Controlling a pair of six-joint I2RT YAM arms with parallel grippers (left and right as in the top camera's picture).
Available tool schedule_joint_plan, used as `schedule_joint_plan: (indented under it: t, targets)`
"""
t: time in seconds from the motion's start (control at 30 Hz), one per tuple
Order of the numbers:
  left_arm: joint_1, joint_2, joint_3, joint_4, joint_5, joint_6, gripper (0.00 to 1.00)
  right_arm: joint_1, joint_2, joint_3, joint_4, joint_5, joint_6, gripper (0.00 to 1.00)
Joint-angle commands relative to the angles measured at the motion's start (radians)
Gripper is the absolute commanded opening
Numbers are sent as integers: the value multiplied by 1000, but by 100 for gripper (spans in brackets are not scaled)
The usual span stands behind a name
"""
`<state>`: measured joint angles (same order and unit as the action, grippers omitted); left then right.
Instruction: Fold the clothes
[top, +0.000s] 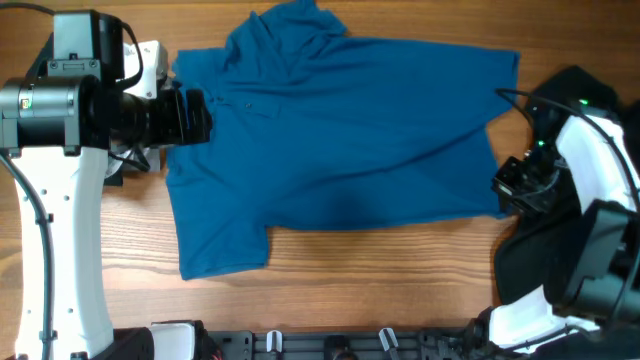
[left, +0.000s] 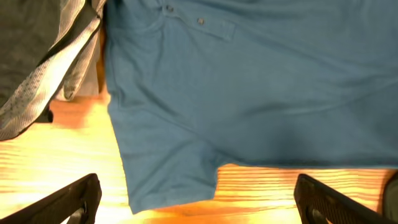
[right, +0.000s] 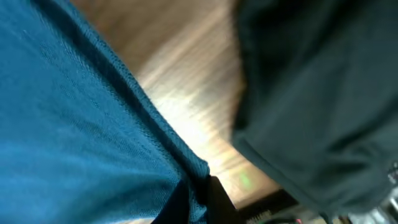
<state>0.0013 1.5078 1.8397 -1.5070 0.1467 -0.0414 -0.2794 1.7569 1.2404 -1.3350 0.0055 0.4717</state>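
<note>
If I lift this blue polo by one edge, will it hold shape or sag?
Likely floppy: the blue short-sleeved polo shirt lies flat with soft wrinkles, so it should drape from any pinch. Pushed, it would probably bunch on the wooden table rather than slide whole.

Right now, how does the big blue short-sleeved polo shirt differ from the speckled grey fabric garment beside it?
The blue polo shirt is spread nearly flat across the wooden table; the speckled grey garment lies bunched in folds. The shirt is plain blue with buttons; the grey garment is mottled, no buttons showing. Both are soft cloth on the table.
</note>
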Motion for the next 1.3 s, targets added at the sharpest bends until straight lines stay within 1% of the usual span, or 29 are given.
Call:
schedule_joint_plan:
  t: [0.0, 0.17, 0.23, 0.37, 0.4, 0.43, 0.47, 0.5, 0.53, 0.63, 0.67, 0.7, 0.73, 0.77, 0.8, 0.83, 0.87, 0.9, 0.93, 1.0, 1.03, 1.07, 1.1, 1.13, 1.17, 1.2, 1.27]
  targets:
    - [6, 5, 8, -17, -18, 12, 100, -23, -20, 18, -47, 151, 51, 4]
    - [7, 11, 5, -21, -22, 12, 100, -47, -20, 16, -84, 296, 55, 4]
    - [7, 11, 5, -22, -53, 11, 100, -56, -20, 16, -104, 373, 55, 4]
    - [7, 11, 4, -24, -66, 11, 100, -64, -20, 16, -106, 377, 54, 4]
    - [7, 12, 4, -30, -66, 11, 100, -64, -20, 15, -97, 364, 50, 14]
    - [7, 12, 3, -43, -66, 11, 100, -64, -20, 15, -85, 345, 30, 46]
    - [7, 12, -4, -51, -66, 7, 100, -64, -20, 15, -68, 311, -24, 70]
    - [8, 12, -19, -63, -66, 6, 100, -64, -20, 15, -50, 291, -58, 77]
    - [8, 12, -37, -65, -66, -2, 100, -64, -20, 15, -34, 282, -65, 79]
    - [8, 12, -141, -53, -66, -55, 96, -64, -20, 15, 45, 199, -69, 80]
    - [8, 12, -193, -39, -66, -79, 94, -64, -20, 15, 102, 119, -109, 79]
    - [8, 12, -259, -19, -66, -106, 87, -64, -20, 15, 146, 42, -151, 79]
    - [8, 12, -328, 4, -66, -129, 81, -64, -20, 16, 189, -68, -218, 80]
    - [8, 12, -397, 31, -66, -156, 73, -64, -20, 15, 234, -200, -294, 79]
    - [8, 12, -481, 69, -66, -198, 63, -64, -20, 15, 278, -325, -348, 78]
    - [8, 12, -562, 115, -65, -232, 49, -64, -20, 15, 312, -412, -372, 77]
    - [8, 12, -654, 184, -32, -265, 39, -64, -20, 15, 351, -484, -372, 76]
    - [8, 12, -713, 232, 21, -267, 34, -64, -20, 15, 372, -512, -371, 74]
    - [7, 12, -784, 293, 80, -267, 32, -64, -20, 15, 388, -526, -370, 73]
    - [7, 12, -925, 427, 136, -331, 37, -64, -20, 15, 422, -526, -366, 72]
    - [7, 12, -1013, 522, 148, -369, 37, -64, -20, 15, 436, -527, -364, 71]
    - [7, 12, -1061, 581, 148, -392, 37, -64, -20, 15, 444, -527, -364, 71]
    - [7, 12, -1121, 671, 148, -423, 33, -64, -20, 15, 449, -527, -364, 70]
    - [7, 12, -1174, 754, 144, -447, 22, -64, -20, 15, 452, -527, -364, 70]
    - [7, 12, -1231, 831, 128, -493, 8, -63, -20, 15, 452, -527, -364, 70]
    - [8, 12, -1259, 859, 106, -537, 4, -62, -20, 15, 452, -527, -364, 70]
    - [11, 12, -1310, 853, 35, -674, 4, -60, -20, 15, 453, -527, -363, 69]
